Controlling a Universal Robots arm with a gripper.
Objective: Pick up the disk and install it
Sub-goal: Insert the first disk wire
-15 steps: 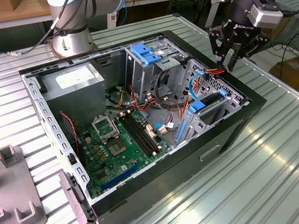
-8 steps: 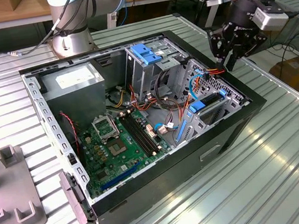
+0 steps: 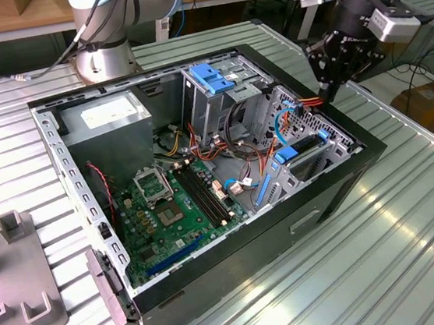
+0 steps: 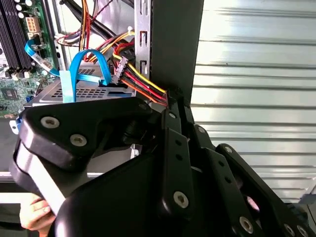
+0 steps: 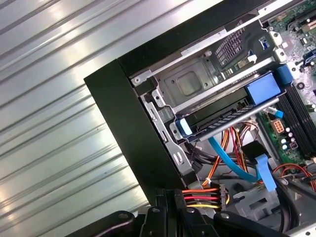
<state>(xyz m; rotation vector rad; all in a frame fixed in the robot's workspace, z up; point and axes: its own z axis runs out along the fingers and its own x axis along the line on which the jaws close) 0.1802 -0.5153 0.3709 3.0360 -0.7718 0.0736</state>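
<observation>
I see the disk (image 5: 222, 117) w/ its blue rail sitting in a bay of the grey drive cage (image 5: 197, 81), at a corner of the black PC case (image 3: 287, 225). The gripper (image 3: 325, 91) hangs over the case edge near that corner, clenched (tips nearly together, as far as I see). It is holding the red-yellow pwr cables (image 5: 202, 197), apart from the disk.

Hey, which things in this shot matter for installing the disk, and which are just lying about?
For the job: the disk in its blue carrier; the computer case; the gripper near the case's wall.
Just lying about: power-supply box; motherboard; grey fixture on the exterior view's left.
</observation>
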